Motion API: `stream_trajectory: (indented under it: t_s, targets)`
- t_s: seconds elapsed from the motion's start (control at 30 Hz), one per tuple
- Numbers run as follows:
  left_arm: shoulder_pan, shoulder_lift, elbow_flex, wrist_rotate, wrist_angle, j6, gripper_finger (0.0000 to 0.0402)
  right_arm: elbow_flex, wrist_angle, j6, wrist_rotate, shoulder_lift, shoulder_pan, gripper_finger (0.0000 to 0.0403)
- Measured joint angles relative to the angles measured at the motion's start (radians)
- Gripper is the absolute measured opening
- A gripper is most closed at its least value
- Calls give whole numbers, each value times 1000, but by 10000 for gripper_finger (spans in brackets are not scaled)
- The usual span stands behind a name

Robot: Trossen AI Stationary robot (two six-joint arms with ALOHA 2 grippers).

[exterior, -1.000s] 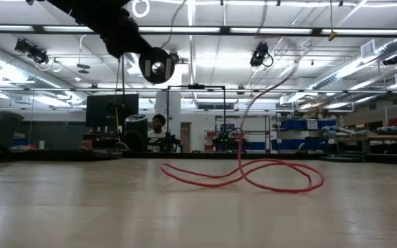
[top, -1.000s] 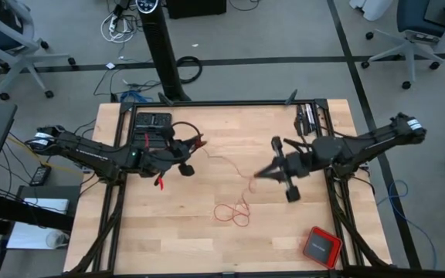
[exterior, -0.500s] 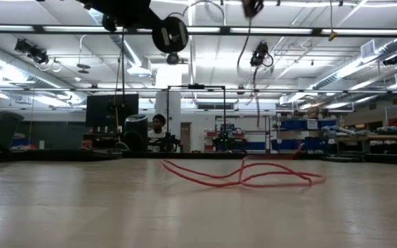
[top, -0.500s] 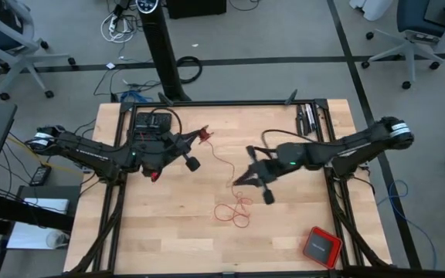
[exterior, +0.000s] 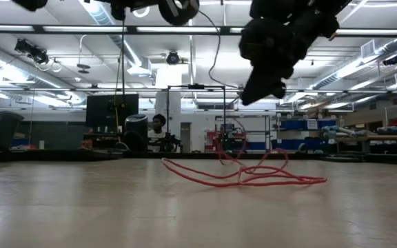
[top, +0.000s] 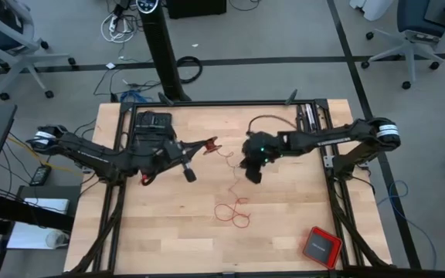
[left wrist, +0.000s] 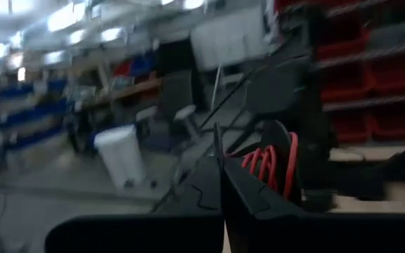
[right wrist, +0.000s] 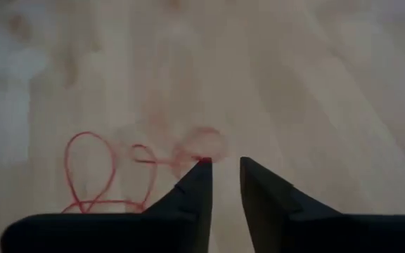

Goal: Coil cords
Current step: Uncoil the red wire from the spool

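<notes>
Since a second ago the right gripper has swung in from the right side toward the tabletop's middle, and its jaws now stand slightly parted with the red cord just touching one fingertip. Nearest the front edge, the cord lies in loose loops, its strand running back up to the left gripper. That gripper is clamped shut on a small wound bundle, likely anchoring the coil while the right feeds slack.

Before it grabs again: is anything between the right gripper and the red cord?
Nothing visible. The right gripper is open over bare table, with the red cord loose just past its fingertips.
</notes>
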Motion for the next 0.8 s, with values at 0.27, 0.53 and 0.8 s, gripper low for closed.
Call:
stream_trajectory:
  t_s: [0.27, 0.53, 0.8]
  targets:
    - [-40, 0, -237, 134, 454, 281, 0, 0, 81, 12, 165, -187, 35, 80]
    - [-4, -1, -300, 138, 633, 135, 0, 1, 498, -322, 201, -168, 216, 78]
    - [51, -2, -215, 232, 286, -250, 0, 0, 598, -322, 241, -47, 240, 75]
